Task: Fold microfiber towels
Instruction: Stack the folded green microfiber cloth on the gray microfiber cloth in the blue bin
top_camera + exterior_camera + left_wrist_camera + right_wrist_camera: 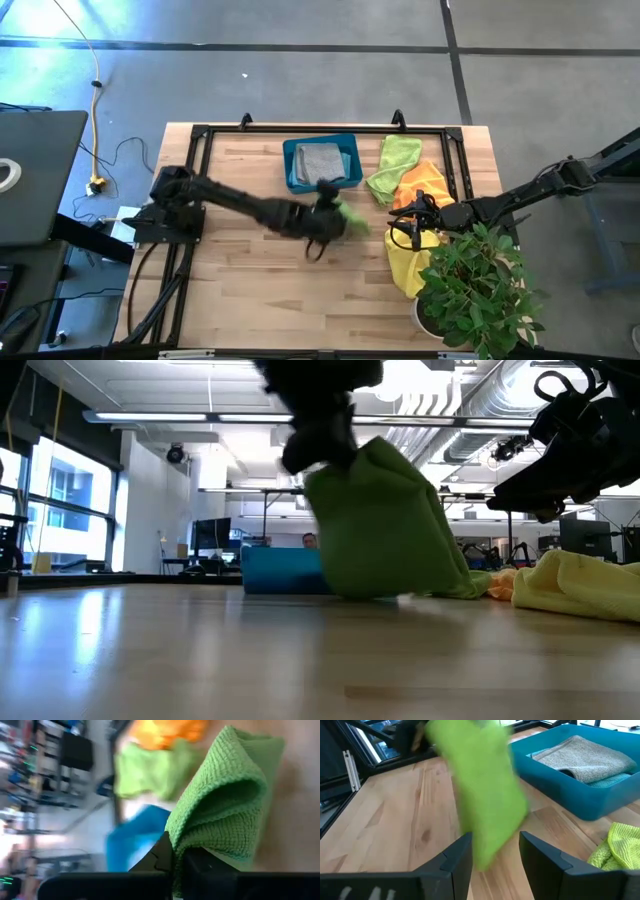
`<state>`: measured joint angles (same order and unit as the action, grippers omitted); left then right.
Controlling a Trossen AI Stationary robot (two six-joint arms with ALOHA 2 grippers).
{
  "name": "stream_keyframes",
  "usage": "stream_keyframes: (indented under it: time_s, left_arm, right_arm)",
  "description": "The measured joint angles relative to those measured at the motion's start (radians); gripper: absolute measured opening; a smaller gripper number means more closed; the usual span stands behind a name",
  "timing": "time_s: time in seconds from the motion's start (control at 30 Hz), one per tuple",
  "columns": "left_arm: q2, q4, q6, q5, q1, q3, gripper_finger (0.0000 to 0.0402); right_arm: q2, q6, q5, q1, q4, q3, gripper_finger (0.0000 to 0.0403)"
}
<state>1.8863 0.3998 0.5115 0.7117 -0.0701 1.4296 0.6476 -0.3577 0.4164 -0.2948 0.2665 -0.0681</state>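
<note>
The wooden table [250,270] carries everything, with a black frame [200,135] running along its far and side edges. At its near right corner a potted plant [480,290] spreads over the tabletop and hides part of the yellow towel [405,265] beneath its leaves. The left arm reaches from the left side to mid-table, where the left gripper [325,215] is pinched shut on a lime green towel [350,215] — in the low view that towel [385,530] hangs folded over with its lower edge on the wood, and the gripper above it is blurred and cut off at the top. The teal bin [322,165] sits at the far middle of the table and holds a folded grey towel [320,160]; a light blue towel [610,780] shows under it in the right wrist view. To the bin's right lie a second green towel [393,165] and an orange towel [420,185], touching but with their edges easy to tell apart. The right gripper [405,232] hovers over the yellow towel with its fingers [457,857] spread apart — nothing between them.
</note>
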Motion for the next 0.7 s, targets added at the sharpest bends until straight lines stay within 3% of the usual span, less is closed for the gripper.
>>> stream_keyframes:
  time_s: [0.1,0.23,0.33,0.5,0.6,0.7]
  left_arm:
    - [0.0,-0.109,0.162,-0.07,0.08,0.037,0.0001]
    - [-0.001,-0.175,0.117,-0.268,0.186,0.116,0.0001]
    - [-0.002,-0.235,0.076,-0.352,0.263,0.136,0.0001]
    - [-0.002,-0.4,0.212,-0.451,0.372,0.136,0.0003]
    - [-0.001,-0.45,0.263,-0.565,0.414,0.136,0.0004]
    - [-0.001,-0.473,0.315,-0.616,0.446,0.136,0.0004]
  right_arm:
    - [0.0,0.0,0.0,0.0,0.0,0.0,0.0151]
    - [0.0,0.0,0.0,0.0,0.0,0.0,0.0151]
    - [0.0,0.0,0.0,0.0,0.0,0.0,0.0151]
    - [0.0,0.0,0.0,0.0,0.0,0.0,0.0151]
    - [0.0,0.0,0.0,0.0,0.0,0.0,0.0151]
    - [0.0,0.0,0.0,0.0,0.0,0.0,0.0151]
